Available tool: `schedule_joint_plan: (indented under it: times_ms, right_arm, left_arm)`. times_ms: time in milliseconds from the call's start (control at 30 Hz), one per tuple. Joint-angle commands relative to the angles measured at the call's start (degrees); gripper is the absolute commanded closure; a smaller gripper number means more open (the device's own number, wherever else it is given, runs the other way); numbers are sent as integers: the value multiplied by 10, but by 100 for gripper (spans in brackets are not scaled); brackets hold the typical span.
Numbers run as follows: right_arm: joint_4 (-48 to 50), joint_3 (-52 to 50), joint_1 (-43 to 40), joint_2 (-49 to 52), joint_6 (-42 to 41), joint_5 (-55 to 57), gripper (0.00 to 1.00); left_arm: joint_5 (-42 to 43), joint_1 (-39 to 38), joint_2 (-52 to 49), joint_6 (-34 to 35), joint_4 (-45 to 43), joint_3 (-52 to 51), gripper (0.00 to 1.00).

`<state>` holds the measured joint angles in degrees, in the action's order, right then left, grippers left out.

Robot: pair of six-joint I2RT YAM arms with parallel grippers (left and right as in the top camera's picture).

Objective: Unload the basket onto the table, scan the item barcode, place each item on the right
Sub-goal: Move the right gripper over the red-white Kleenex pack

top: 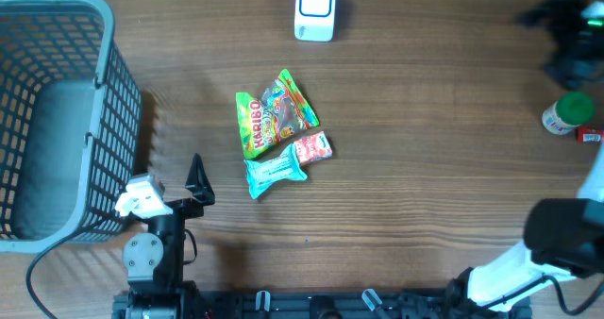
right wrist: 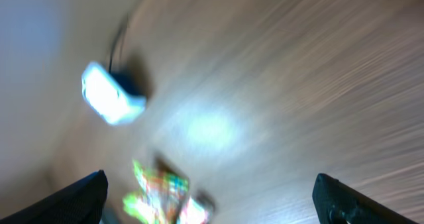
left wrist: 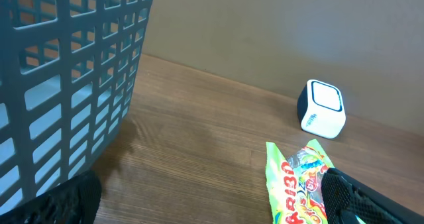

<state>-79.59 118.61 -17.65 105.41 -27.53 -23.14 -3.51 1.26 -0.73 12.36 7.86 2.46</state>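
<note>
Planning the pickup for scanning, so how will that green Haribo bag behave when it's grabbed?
The Haribo bag looks like glossy, crinkled film, so probably floppy and slippery. It lies flat, so likely light. Pushing it may drag the teal packet beside it.

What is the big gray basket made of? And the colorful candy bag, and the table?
The basket looks like matte gray plastic, molded into a grid of little holes. The candy bag looks like thin, shiny plastic film, because it is crinkly and brightly printed. The table looks like wood with brown grain lines, though it might only be a wood-look surface.
</note>
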Motion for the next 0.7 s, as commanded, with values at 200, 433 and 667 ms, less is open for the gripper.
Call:
schedule_joint_plan:
  times_ms: [200, 433, 667]
  right_arm:
    - [2, -89, 341, 35, 42, 56, 0]
    - [148, -232, 486, 75, 81, 203, 0]
    - [235, -249, 508, 148, 156, 163, 0]
  left_arm:
    - [5, 4, 3, -1, -2, -4, 0]
    - [5, 4, 3, -1, -2, -4, 0]
    - [5, 4, 3, -1, -2, -4, 0]
